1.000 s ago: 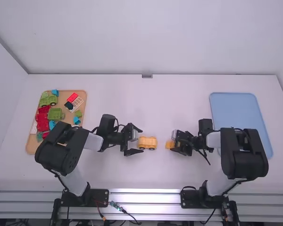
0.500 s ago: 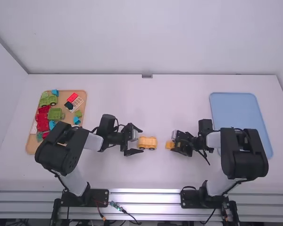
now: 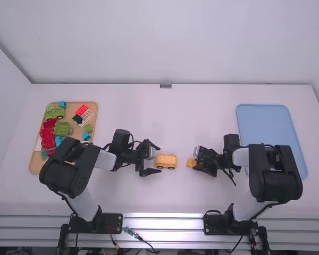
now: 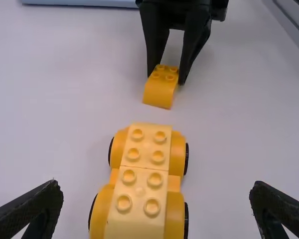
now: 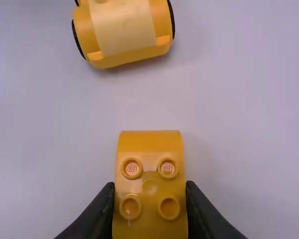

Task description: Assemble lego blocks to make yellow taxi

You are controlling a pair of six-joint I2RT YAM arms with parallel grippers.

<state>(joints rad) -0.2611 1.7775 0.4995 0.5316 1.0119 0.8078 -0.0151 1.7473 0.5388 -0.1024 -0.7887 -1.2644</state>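
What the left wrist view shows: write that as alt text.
A yellow plastic, four-wheeled car base with round studs stands on a white table, before the left arm's open, black two-finger end effector. Beyond it, the right arm's black end effector grips a small, curved, yellow plastic block with studs on top.

White tbl (image 3: 175, 117) w/ brown tray (image 3: 71, 111) L, yellow wheeled base (image 3: 166, 160) nr mid, blue tray (image 3: 266, 127) R.

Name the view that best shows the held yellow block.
Right wrist view: the block is close, its four studs clear. Left wrist view: farther off, studs smaller. High view: a small yellow patch.
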